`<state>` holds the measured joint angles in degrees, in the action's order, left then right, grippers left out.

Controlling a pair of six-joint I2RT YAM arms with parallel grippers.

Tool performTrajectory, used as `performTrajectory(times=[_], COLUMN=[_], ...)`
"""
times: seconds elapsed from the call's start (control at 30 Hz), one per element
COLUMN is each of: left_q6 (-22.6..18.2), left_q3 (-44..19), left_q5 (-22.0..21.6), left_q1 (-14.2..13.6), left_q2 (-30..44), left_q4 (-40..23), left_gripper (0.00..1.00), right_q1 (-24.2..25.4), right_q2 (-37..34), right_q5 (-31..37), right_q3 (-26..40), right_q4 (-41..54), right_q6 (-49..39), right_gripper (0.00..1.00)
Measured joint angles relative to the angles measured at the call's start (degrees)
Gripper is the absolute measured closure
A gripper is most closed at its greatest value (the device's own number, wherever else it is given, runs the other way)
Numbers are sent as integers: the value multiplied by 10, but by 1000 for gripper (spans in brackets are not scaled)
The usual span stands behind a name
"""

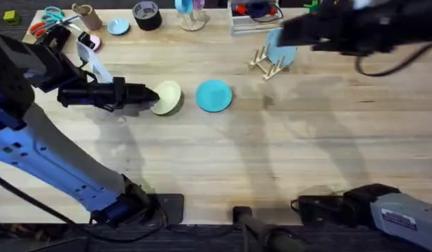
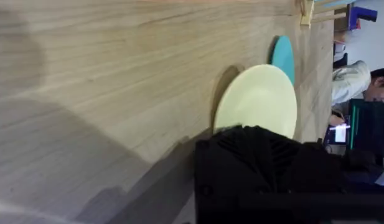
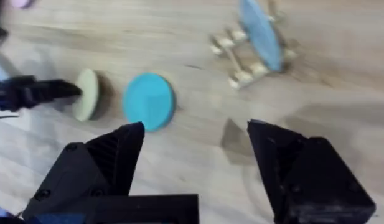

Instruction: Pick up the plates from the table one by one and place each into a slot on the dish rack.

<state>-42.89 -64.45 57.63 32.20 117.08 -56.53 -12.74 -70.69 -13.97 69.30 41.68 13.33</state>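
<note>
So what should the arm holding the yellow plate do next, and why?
Probably lift it a little. The left gripper has the yellow plate by its edge, tilted but low over the table. The dish rack stands well beyond the teal plate.

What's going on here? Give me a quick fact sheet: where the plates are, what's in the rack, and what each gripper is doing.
yellow plate: tilted up off the table, at the left gripper
teal plate: flat on the table, beside the yellow one
dish rack: holds one pale-blue plate, upright
left gripper: closed on the yellow plate's edge
right gripper: open, holding nothing, above the table
</note>
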Motion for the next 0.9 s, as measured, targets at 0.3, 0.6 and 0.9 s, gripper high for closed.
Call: performTrajectory(times=[0.3, 0.6, 0.9], left_q6=[0, 0, 0], left_q3=[0, 0, 0], left_q5=[0, 0, 0], left_q1=[0, 0, 0], left_q2=[0, 0, 0], left_q4=[0, 0, 0], left_gripper=[960, 960, 961], right_q1=[-114, -206, -262], right_q2=[-113, -214, -288], right_q5=[-5, -7, -7], right_q3=[1, 1, 1], right_q4=[-140, -270, -355], right_q6=[86, 157, 224], right_gripper=[7, 7, 7])
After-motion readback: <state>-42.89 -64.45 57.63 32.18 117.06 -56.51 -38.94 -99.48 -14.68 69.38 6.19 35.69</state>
